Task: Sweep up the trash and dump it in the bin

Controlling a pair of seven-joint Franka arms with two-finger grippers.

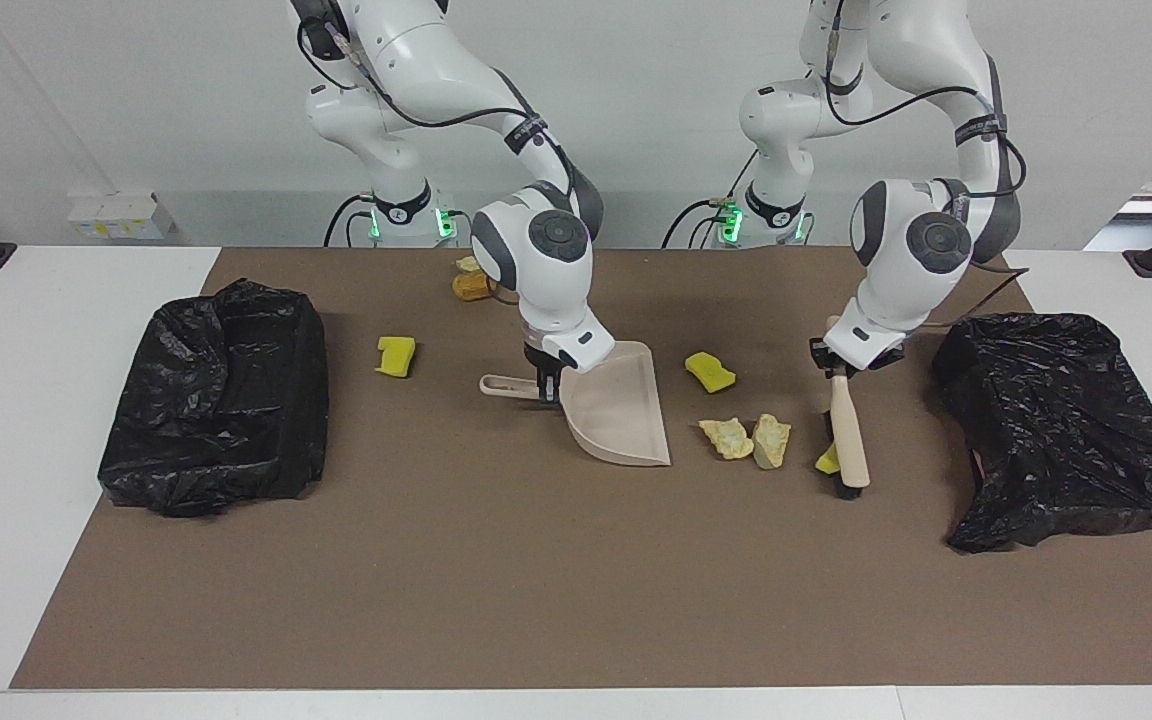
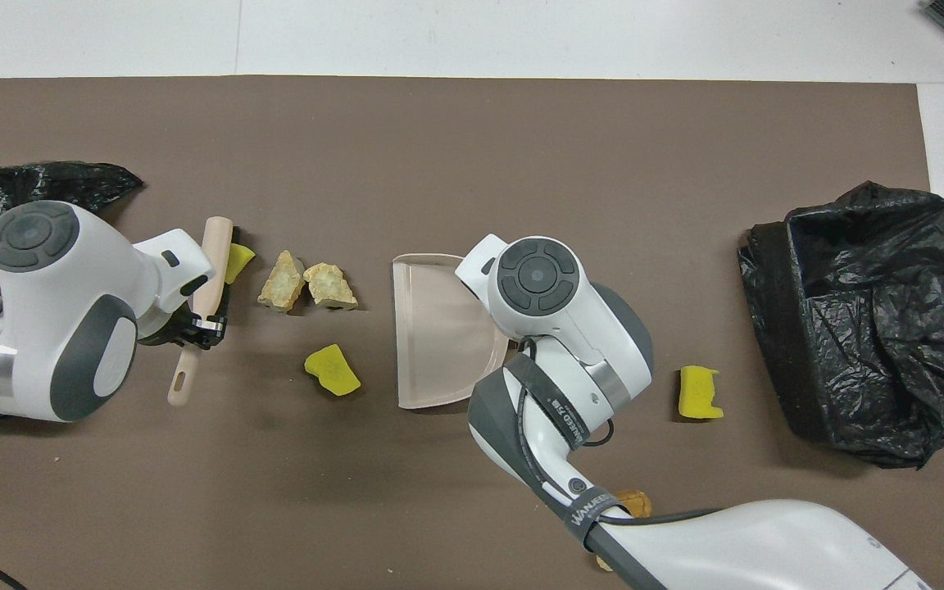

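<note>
A white wall backs a white table covered by a brown mat, with a black-lined bin at the right arm's end and a loose black bag at the left arm's end.

The right gripper is clamped on the handle of the beige dustpan, whose mouth rests on the mat facing the left arm's end. The left gripper is closed on the handle of the brush, bristles down, with one yellow sponge piece pressed against them.

Two beige rock-like chunks lie between brush and pan, touching each other. Another yellow sponge sits nearer the robots beside them, a third yellow sponge piece lies between pan and bin, and orange-brown lumps lie close to the right arm's base; how many is hard to tell.

The sponges look light and soft, likely to tumble or skip under the bristles. The chunks seem stiffer and rough, perhaps crumbly, so they should slide steadily. None needs gripping; the broad bristle face is best kept squarely on them, pushing low toward the pan's lip.
</note>
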